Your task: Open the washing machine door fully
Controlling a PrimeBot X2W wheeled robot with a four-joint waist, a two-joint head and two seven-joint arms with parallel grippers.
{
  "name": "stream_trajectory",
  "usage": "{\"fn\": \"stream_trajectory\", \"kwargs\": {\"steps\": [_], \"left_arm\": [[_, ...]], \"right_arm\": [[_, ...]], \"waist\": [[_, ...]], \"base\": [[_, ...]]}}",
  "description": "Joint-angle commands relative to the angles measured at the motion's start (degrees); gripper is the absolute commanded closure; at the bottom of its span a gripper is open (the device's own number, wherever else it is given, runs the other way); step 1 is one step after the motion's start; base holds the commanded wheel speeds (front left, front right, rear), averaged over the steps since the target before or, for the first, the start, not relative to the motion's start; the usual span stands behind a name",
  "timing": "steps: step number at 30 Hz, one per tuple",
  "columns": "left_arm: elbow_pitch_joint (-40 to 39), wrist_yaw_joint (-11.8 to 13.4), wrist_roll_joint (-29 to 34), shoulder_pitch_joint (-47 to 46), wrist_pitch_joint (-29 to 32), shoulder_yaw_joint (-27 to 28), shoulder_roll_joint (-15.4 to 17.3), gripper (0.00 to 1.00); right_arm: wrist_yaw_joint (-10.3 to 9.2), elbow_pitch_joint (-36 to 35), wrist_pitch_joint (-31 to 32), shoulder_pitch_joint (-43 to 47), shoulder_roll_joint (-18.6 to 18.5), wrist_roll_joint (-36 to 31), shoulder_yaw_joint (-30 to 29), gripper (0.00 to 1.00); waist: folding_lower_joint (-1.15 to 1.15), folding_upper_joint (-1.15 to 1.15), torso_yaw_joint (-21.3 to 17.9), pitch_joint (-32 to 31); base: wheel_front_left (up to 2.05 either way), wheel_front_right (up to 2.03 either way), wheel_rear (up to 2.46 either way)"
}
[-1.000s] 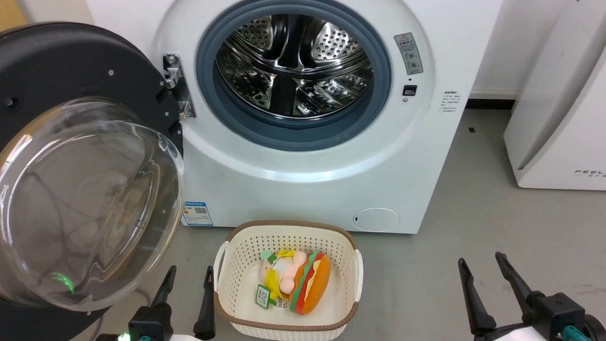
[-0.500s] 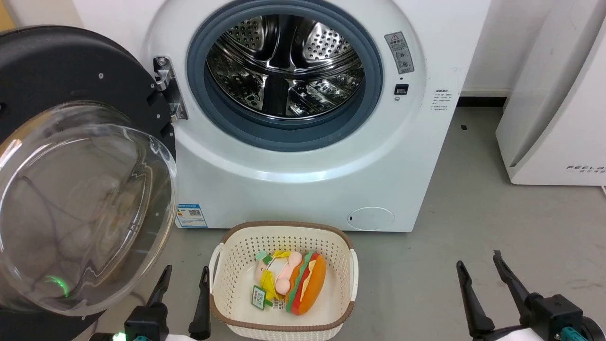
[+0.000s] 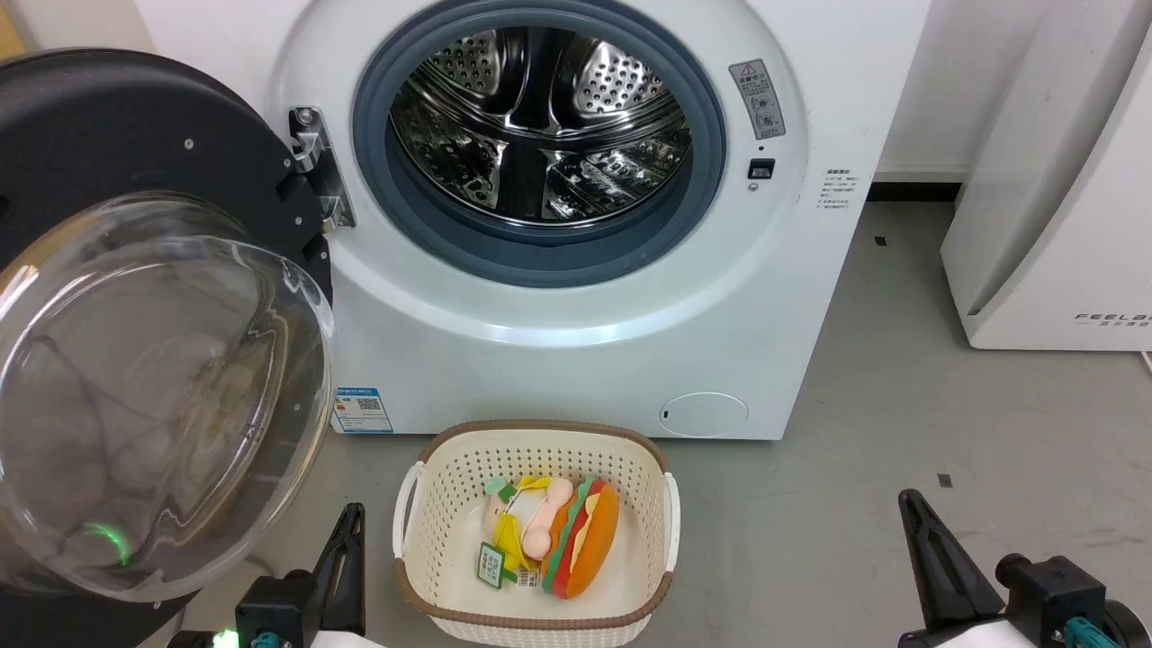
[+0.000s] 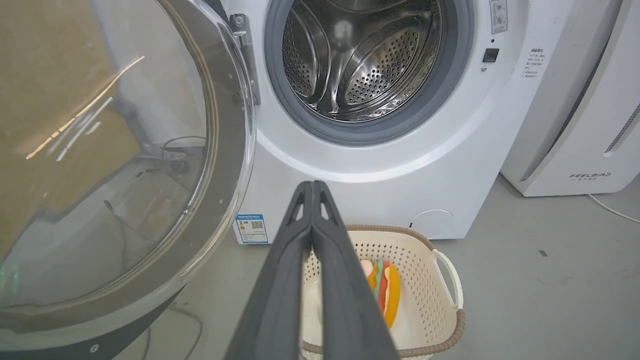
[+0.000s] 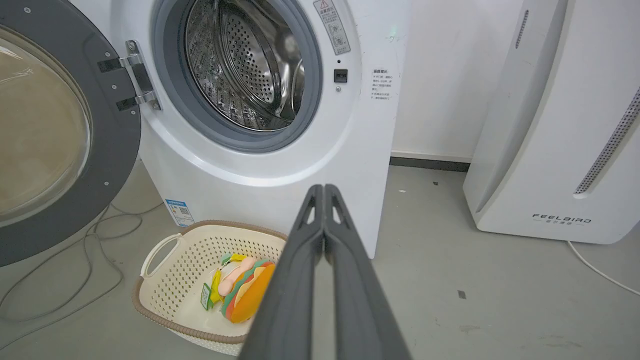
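On the floor ahead | washing machine, steel drum exposed | washing machine door swung wide at its left, glass bowl bulging outward | left gripper fingers pressed together, holding nothing, beside basket | right gripper likewise.

The white front-loading washing machine stands at the back, with its round black glass-bowled washing machine door swung out to the left and the tall white plastic appliance to its right. Before the machine, on the grey floor, sits the cream perforated plastic basket with the stuffed burger toy in it. The left claw is just left of the basket, and the right claw is well to its right.
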Motion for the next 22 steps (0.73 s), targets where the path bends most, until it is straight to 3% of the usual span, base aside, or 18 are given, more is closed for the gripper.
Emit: {"fn": "stream_trajectory", "kwargs": {"steps": [1,22], "left_arm": [[-0.5,-0.1,0.6,-0.4,0.4,0.1,-0.2,1.0],[-2.1,-0.2,1.4,-0.9,2.7,0.7,-0.6,1.0]], "right_arm": [[0.05,0.0,0.2,-0.7,0.0,-0.4,0.1,1.0],[0.11,-0.1,1.4,-1.7,0.0,-1.1,0.2,1.0]], "waist": [[0.0,0.0,0.0,0.0],[0.0,0.0,-0.3,0.1]], "base": [[0.0,0.0,0.0],[0.0,0.0,0.0]]}}
